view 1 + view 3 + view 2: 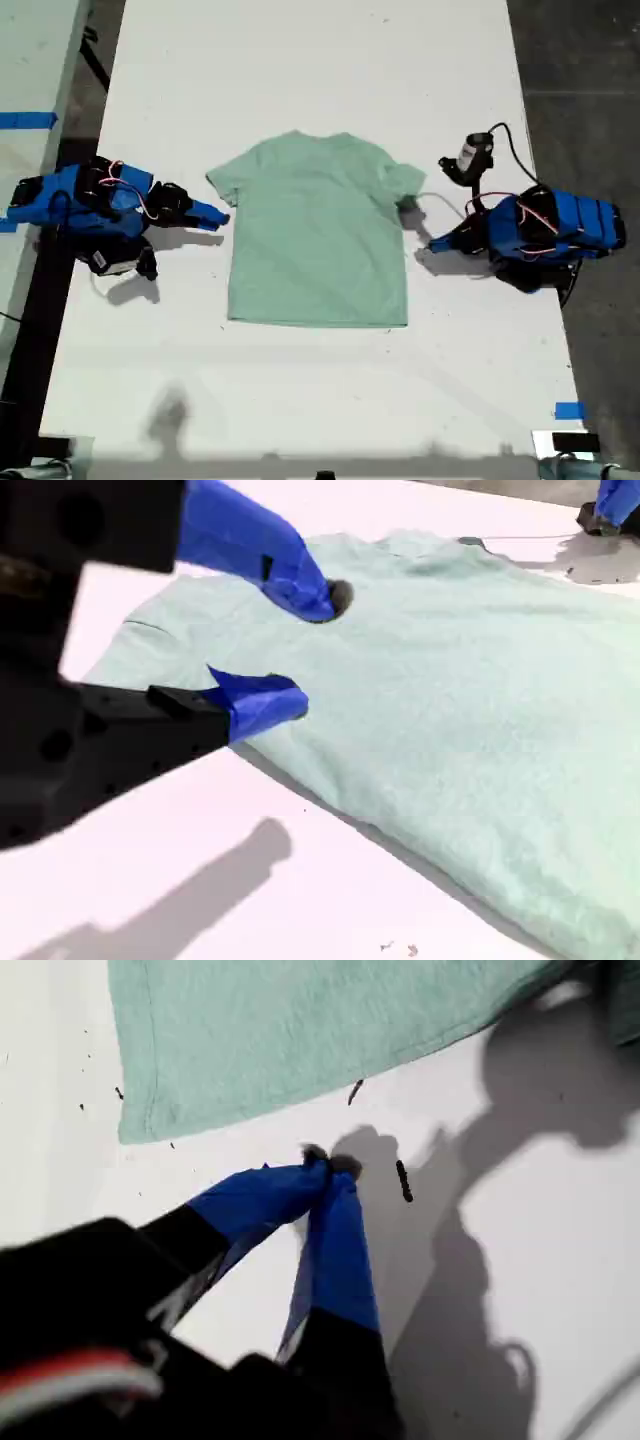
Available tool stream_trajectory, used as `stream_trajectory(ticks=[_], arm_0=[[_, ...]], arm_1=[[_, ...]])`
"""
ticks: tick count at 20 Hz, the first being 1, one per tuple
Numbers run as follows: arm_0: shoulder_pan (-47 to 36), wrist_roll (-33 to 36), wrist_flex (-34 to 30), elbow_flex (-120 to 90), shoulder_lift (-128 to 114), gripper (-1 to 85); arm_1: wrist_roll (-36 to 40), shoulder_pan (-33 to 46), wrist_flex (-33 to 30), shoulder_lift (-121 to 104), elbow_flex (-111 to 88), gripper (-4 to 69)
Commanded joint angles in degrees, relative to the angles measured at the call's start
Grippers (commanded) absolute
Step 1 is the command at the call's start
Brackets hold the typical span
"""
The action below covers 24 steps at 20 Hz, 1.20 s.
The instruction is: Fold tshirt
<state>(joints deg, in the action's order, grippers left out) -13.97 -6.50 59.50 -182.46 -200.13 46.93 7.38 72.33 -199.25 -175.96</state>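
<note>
Tshirt (pixel 318 235) flat on table (pixel 300 70)

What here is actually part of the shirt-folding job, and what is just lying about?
Part of the job: the tshirt, flat on the white table; my first hand, shut, beside one sleeve; my second hand, open, at the other sleeve.
Lying about: blue tape on the table; dark specks; a small device on a cable.

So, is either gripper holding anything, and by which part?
Nothing held: my first gripper shut, empty, beside the tshirt; my second gripper open at a sleeve.
</note>
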Motion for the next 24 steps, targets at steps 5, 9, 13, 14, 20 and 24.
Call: stream_trajectory(ticks=[5, 9, 13, 14, 20, 24], arm_0=[[11.9, -5.2, -8.9, -0.2, -6.1, 0.1], [11.7, -6.2, -10.5, 0.2, -6.0, 0.1], [9.5, -5.7, -15.5, 9.8, 12.8, 0.1], [9.3, -5.5, -16.0, 14.9, 21.8, 0.1], [1.4, 5.5, -0.5, 51.9, 60.2, 0.1], [-6.8, 12.3, 5.7, 58.9, 62.2, 0.1]], arm_1=[[-40.4, -0.7, 0.2, -0.8, 0.5, -0.2], [-41.5, -1.8, 0.7, -0.8, 2.6, -0.1], [-38.9, -0.4, 1.9, 3.4, 10.5, -0.1], [-37.4, 0.5, 1.8, 7.9, 14.3, -0.1], [-19.6, 11.4, 4.5, 44.1, 44.4, -0.1], [-8.3, 19.8, 8.8, 58.7, 59.2, -0.1]])
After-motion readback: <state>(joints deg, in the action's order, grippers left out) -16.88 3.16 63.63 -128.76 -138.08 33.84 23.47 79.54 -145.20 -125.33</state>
